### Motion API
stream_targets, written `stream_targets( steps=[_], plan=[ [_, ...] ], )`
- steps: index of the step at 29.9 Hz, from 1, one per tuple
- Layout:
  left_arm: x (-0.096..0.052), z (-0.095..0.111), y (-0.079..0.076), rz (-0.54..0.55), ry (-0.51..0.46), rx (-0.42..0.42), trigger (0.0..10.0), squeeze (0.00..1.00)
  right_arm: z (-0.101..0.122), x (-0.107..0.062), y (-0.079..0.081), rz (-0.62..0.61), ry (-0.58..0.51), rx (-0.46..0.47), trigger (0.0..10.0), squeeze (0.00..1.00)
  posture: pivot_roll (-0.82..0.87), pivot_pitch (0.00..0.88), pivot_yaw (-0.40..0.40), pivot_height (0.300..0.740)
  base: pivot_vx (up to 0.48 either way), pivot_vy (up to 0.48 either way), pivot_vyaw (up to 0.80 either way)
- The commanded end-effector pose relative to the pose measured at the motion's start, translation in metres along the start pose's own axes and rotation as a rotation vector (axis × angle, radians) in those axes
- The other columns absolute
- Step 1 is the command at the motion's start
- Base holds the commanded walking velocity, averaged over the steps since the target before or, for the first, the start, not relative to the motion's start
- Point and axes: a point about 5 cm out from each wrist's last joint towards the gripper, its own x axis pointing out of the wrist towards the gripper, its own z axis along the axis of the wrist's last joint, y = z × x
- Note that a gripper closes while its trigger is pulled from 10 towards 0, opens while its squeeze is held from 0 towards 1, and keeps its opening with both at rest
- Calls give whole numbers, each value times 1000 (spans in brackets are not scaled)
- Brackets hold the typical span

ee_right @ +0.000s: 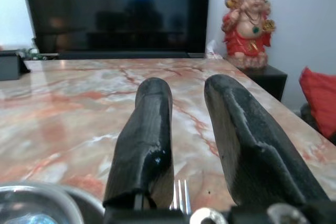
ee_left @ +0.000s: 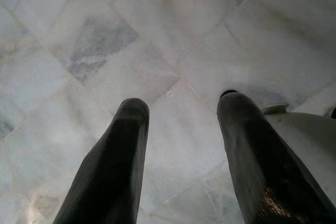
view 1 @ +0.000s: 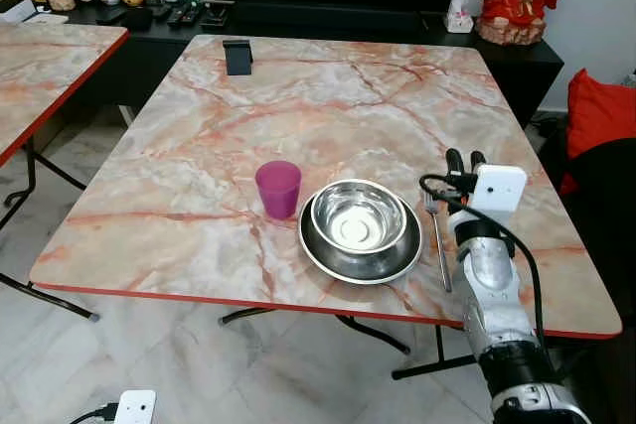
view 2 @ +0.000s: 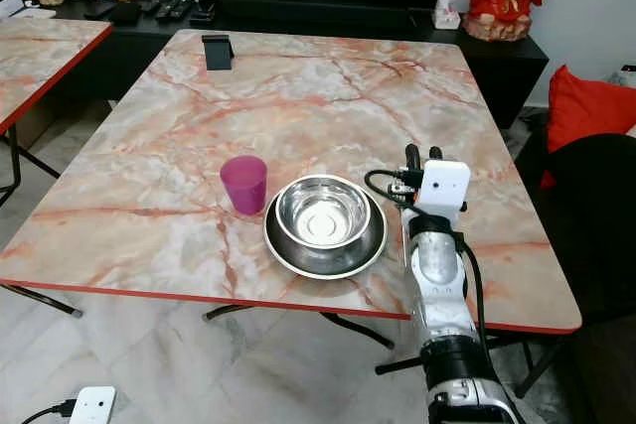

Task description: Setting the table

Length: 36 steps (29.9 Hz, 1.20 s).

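1. Fingers of the right gripper (ee_right: pixel 184 145) stood slightly parted and empty, hovering low over the desk (view 1: pixel 328 96) above the tines of the fork (view 1: pixel 437 240).
2. That fork lay flat just right of the steel bowl (view 1: pixel 358 215), which sat nested in a steel plate (view 1: pixel 328 255); a purple cup (view 1: pixel 278 188) stood just left of them.
3. Thin, stiff and slick, the fork would probably slide on the marble; pinching across its handle seemed the best hold.
4. Left gripper (ee_left: pixel 181 156) hung idle over the floor, fingers apart, holding nothing.
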Motion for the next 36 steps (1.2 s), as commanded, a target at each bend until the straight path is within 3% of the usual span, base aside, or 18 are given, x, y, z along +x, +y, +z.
stream_targets(
  steps=[1, 8, 16, 24, 28, 36],
  plan=[
    [-1, -5, 2, 12, 7, -9, 10000, 0, 1, -4, -1, 18, -17, -14, 10000, 0, -30, 0, -31, 740, 0, 0, 0],
    [-1, -4, 0, 5, -4, -27, 10000, 0, -3, -13, 12, 59, -4, -2, 10000, 0, -29, 0, -39, 740, 0, 0, 0],
    [-1, -4, 1, 7, -3, -34, 10000, 0, 6, -3, 18, 1, -22, 59, 10000, 0, -20, 0, -42, 740, 0, 0, 0],
    [-2, -7, 0, 9, 5, -55, 10000, 0, 12, 2, 20, 4, -39, 56, 10000, 0, -15, 0, -51, 740, 0, 0, 0],
    [-2, -9, -1, 5, 11, -51, 10000, 0, 12, 3, 17, -9, -44, 57, 10000, 0, -19, 0, -53, 740, 0, 288, 0],
    [-3, -11, -1, -3, 16, -37, 10000, 0, 17, 7, 26, -6, -59, 72, 10000, 0, -19, 0, -51, 740, 0, 288, 0]
  ],
)
